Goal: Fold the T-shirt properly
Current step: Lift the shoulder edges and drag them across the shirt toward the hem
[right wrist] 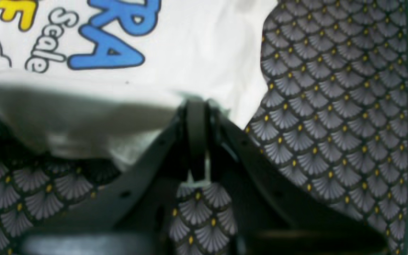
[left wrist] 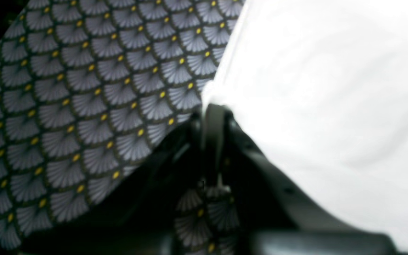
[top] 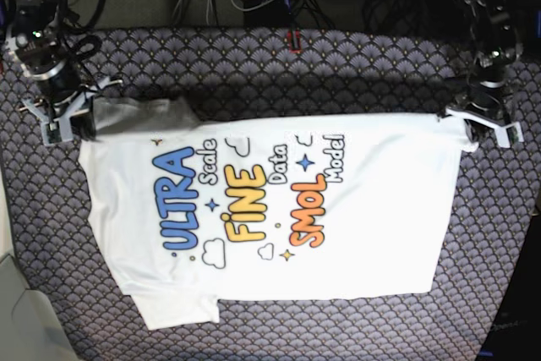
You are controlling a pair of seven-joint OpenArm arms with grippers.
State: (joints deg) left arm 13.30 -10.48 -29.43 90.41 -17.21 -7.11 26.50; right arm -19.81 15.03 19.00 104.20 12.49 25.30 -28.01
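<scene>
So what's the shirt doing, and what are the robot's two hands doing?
T-shirt: spread flat, print up, far edge pinched at both ends, nothing folded yet.
Left gripper: jaws shut on the T-shirt's hem corner.
Right gripper: jaws shut on the T-shirt by the shoulder.

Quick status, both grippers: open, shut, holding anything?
Left gripper: shut on the T-shirt, pinching its edge.
Right gripper: shut on the T-shirt, gripping its edge near the blue lettering.

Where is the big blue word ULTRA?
In the base view, the blue word ULTRA is on the white printed T-shirt's left part, beside the yellow word FINE.
</scene>
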